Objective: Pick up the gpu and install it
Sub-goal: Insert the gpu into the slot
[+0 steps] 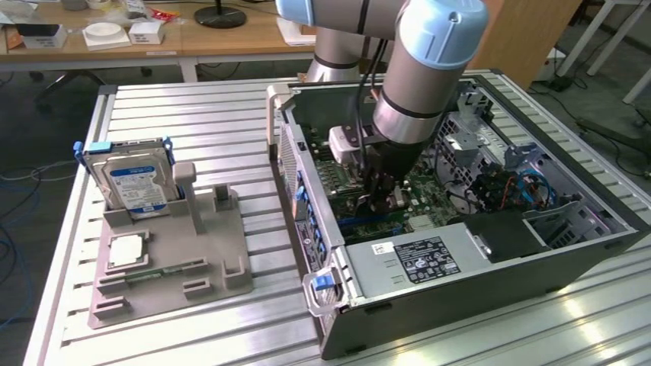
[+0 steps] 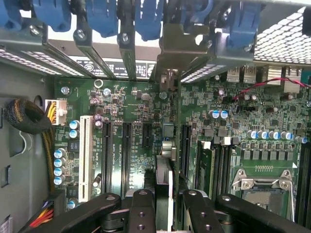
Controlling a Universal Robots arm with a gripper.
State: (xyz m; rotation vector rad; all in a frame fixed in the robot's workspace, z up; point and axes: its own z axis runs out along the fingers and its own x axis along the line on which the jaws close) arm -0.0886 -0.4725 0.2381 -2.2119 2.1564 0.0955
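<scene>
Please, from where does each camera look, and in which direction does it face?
Exterior view: sits high, apart from the robot, looking down slantwise over the table into the open computer case; the arm and gripper show.
Wrist view: rides on the wrist, looking along the gripper at the motherboard; its fingers show, holding the gpu edge-on.
Shared: the gripper and the motherboard inside the case.

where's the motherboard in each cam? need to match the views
Exterior view: motherboard, green board on the bottom of the open case, below the robot arm.
Wrist view: motherboard lies beyond the black fingers, slots and capacitors facing the camera.
Shared landmark: row of blue latches along the case wall.
</scene>
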